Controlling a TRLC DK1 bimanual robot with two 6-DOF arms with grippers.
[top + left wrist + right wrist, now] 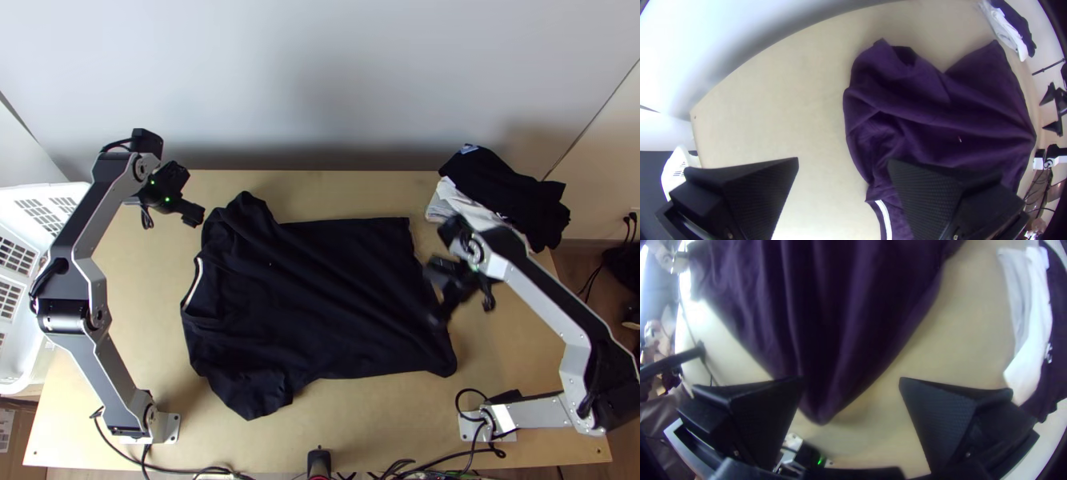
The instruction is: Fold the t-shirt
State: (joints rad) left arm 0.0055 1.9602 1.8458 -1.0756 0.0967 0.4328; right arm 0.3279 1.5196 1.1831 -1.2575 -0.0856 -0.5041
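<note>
Top view shows a rumpled, spread-out black fabric t-shirt (336, 296) lying between the flat-fingered black left claw (194, 194), gaping just beside a sleeve (242, 214), and the matching right claw (432, 295), its fingers also apart, at the hem (446, 356).

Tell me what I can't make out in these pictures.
- T-shirt's underside: top view, hidden by its own upper layer.
- Hem: top view, partly behind the right gripper, whose fingers are blurred.
- White neckband: left wrist view, cut off by the bottom edge.
- Pale speck on the shirt: left wrist view, too small to identify.
- White cloth: top view, partly under black cloth.
- White basket: top view, cut off by the left edge.
</note>
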